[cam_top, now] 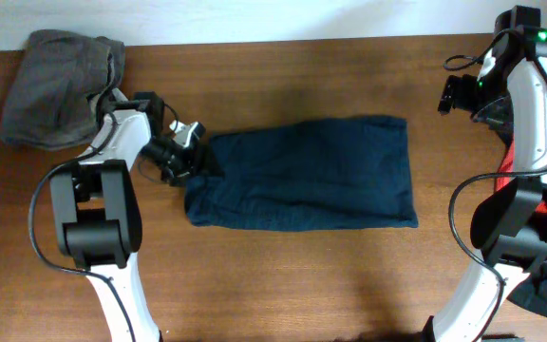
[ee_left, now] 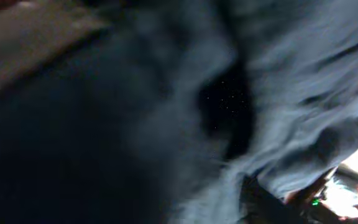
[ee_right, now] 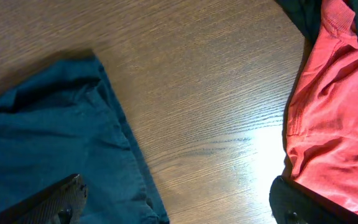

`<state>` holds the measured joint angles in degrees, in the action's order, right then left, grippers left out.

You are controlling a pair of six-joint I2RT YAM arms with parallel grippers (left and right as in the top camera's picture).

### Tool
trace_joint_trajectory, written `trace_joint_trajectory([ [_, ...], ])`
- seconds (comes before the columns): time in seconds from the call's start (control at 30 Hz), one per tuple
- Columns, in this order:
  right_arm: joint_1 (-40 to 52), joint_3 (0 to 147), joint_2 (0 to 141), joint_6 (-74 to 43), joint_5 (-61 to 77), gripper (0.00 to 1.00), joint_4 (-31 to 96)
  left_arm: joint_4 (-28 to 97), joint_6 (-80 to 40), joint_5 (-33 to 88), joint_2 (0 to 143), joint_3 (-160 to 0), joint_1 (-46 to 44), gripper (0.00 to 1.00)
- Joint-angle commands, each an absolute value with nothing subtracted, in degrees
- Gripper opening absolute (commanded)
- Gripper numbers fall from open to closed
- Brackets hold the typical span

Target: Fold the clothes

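The brown wooden worktop (cam_top: 283, 256) carries a large dark navy-blue fabric garment (cam_top: 311, 176), lying flat. A crumpled grey-olive garment (cam_top: 60, 85) sits well to its left and a red garment (ee_right: 328, 112) to its right. The left gripper (cam_top: 196, 150) fingers are closing on its left edge. The right gripper (ee_right: 176, 208) fingers are spread and hold nothing. A shallow pinch could slip mid-fold, I reckon. Only the right wrist view shows the red cloth plainly, and the left wrist view is a blur.

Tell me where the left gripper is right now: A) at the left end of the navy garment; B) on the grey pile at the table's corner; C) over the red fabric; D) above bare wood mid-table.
A: the overhead view shows the left gripper at the left end of the navy garment, where the fabric bunches toward it.
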<state>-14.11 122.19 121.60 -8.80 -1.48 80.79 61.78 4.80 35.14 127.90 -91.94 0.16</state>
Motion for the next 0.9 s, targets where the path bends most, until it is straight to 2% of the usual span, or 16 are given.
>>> trace_joint_trajectory([
  [0.0, -14.22, 119.0, 123.0, -8.8, -1.98, 0.99, 80.58, 61.23, 4.19, 35.2, 129.97, -90.78, -1.15, 0.37],
  [0.1, -14.22, 115.13, 123.09, -8.8, -1.96, 0.99, 78.89, 61.01, 4.19, 35.09, 129.95, -90.78, -1.13, 0.18],
  [0.13, -14.22, 113.12, 123.09, -8.8, -1.65, 0.99, 77.95, 60.45, 4.14, 34.74, 129.95, -90.8, -1.06, 0.01],
  [0.4, -14.22, 103.88, 123.13, -6.04, 8.84, 0.99, 71.99, 60.1, 2.37, 32.95, 129.95, -94.02, 2.22, 0.01],
  [0.63, -14.2, 98.96, 123.15, -5.98, 13.85, 0.99, 67.81, 66.5, 2.17, 24.93, 129.95, -101.73, 4.93, 0.01],
  [0.87, -13.65, 95.24, 123.15, -5.93, 20.34, 0.99, 62.24, 70.39, 0.34, 24.16, 129.95, -109.34, 4.91, 0.01],
])
